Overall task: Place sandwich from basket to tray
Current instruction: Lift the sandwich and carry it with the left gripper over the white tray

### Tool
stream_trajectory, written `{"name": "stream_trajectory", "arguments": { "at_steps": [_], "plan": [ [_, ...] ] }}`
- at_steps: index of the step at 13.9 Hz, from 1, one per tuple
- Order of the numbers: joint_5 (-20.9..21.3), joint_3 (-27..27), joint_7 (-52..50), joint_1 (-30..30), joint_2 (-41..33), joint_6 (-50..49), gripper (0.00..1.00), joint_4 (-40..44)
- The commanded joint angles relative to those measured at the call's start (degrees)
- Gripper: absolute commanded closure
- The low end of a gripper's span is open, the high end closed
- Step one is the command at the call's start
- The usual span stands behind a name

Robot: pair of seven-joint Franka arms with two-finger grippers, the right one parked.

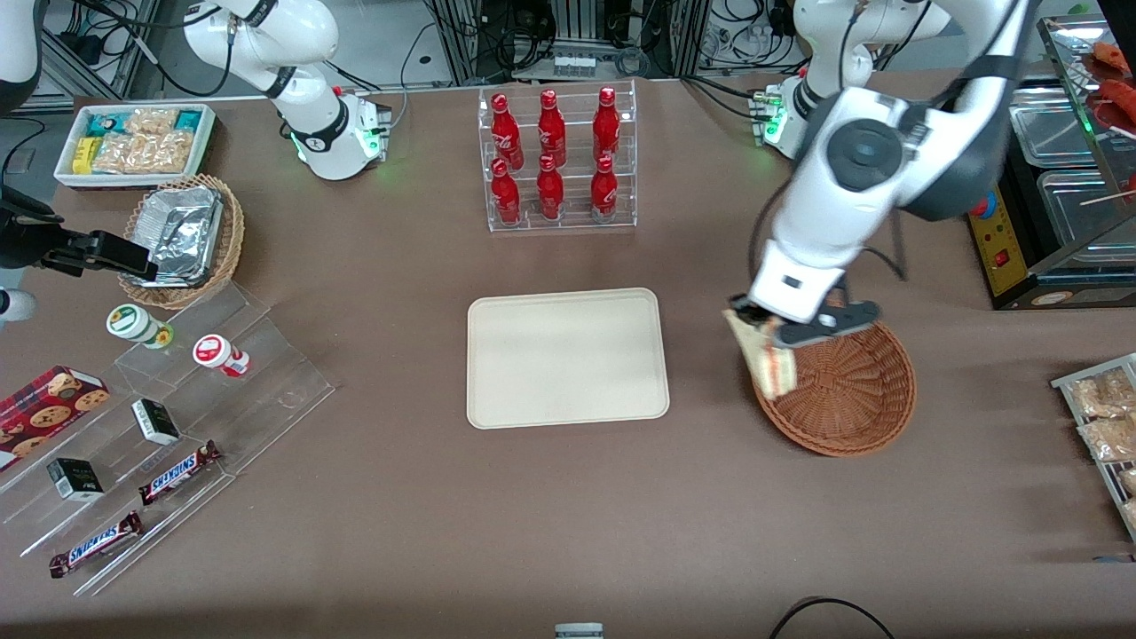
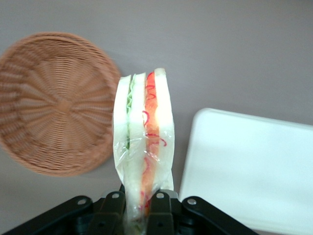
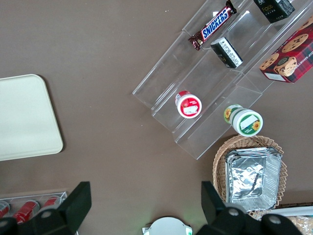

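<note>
My left gripper [image 1: 770,335] hangs above the rim of the reddish-brown basket [image 1: 843,390], on the side toward the tray. It is shut on the clear-wrapped sandwich [image 1: 765,358], a pale wedge with red and green filling. In the left wrist view the sandwich [image 2: 144,142] sticks out from between the black fingers [image 2: 113,208], lifted clear of the basket [image 2: 54,103], which holds nothing. The cream tray [image 1: 566,357] lies flat at the table's middle with nothing on it; its corner [image 2: 244,166] shows beside the sandwich.
A clear rack of red bottles [image 1: 556,160] stands farther from the front camera than the tray. Toward the parked arm's end are a tan basket with a foil container [image 1: 182,235], a white bin of snacks [image 1: 135,142] and acrylic steps with candy bars [image 1: 177,470]. Bagged snacks [image 1: 1105,417] lie toward the working arm's end.
</note>
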State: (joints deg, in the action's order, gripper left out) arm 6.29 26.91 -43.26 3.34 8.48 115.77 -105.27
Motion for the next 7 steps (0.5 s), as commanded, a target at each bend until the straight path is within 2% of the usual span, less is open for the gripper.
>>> {"name": "stream_trajectory", "arguments": {
  "at_steps": [1,4,7],
  "plan": [
    [3.7,6.1,-1.4,-0.4,6.6,-1.3,1.0,5.3],
    [11.1,11.9,-7.4,1.2,15.3,-1.2,1.0,9.2],
    [17.6,11.7,-12.7,8.8,24.7,-1.2,1.0,16.0]
  ]
}}
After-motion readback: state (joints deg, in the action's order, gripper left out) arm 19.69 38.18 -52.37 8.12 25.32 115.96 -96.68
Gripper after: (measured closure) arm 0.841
